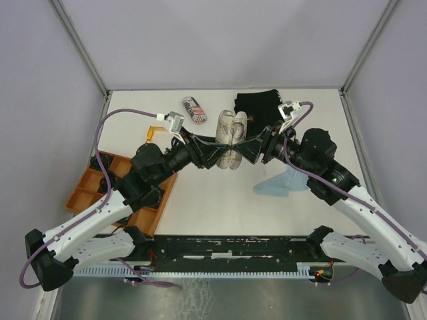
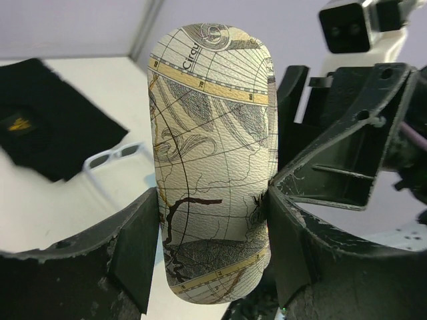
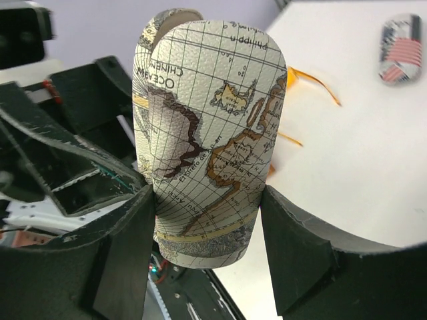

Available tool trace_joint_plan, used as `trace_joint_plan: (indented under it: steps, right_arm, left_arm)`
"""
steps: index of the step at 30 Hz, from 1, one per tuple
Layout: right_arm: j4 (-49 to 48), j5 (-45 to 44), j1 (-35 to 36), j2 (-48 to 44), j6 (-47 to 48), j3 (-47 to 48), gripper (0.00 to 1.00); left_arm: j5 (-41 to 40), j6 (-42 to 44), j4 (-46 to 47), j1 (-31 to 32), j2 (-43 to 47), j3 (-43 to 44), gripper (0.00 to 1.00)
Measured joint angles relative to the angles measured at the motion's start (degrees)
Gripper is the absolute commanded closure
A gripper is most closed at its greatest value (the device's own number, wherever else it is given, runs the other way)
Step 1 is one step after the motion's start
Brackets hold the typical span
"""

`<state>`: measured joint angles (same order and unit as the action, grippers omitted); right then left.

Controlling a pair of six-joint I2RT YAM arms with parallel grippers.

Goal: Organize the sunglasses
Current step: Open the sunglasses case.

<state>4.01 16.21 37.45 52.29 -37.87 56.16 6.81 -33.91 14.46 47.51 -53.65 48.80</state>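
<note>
Top view: left jaws and right jaws clamp the map-printed case (image 1: pixel 230 130) from opposite sides.
Left wrist: jaws closed on the case. The white sunglasses (image 2: pixel 117 157) lie on the surface (image 2: pixel 40 213) beyond the left jaw, beside a black cloth (image 2: pixel 53 127).
Right wrist: jaws grip the case. The orange sunglasses (image 3: pixel 310 79) lie beyond it, toward the right jaw.
</note>
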Motion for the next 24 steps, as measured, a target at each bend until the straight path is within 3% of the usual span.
trace_joint_plan:
  steps: [2,5,10,11,12,18,24]
  right_arm:
    - [4.24,-2.38,0.42,1.95,0.76,1.66,0.81]
    - [7.48,-3.78,0.83,3.78,0.98,2.23,0.81]
    - [6.51,-2.73,0.72,4.50,0.72,1.14,0.78]
    - [5.57,-2.27,0.61,4.46,0.63,0.68,0.77]
    - [4.96,-1.92,0.55,4.42,0.48,0.35,0.77]
    - [5.07,-2.19,0.24,2.62,1.40,-1.77,0.75]
    - [11.39,-7.48,0.26,0.76,9.68,-1.44,0.77]
  left_arm:
    - [-2.67,1.36,-3.28,0.17,-0.17,0.28,0.77]
    - [-5.55,2.40,-7.67,0.46,-0.46,0.46,0.53]
    - [-7.37,2.56,-10.25,0.59,-0.39,0.59,0.30]
    - [-7.52,2.58,-10.47,0.59,-0.28,0.66,0.09]
    - [-7.72,2.69,-10.69,0.63,-0.11,0.68,0.02]
    - [-9.31,3.54,-12.66,0.63,3.78,0.68,0.01]
    - [-12.96,4.50,-19.58,0.63,8.46,2.69,0.01]
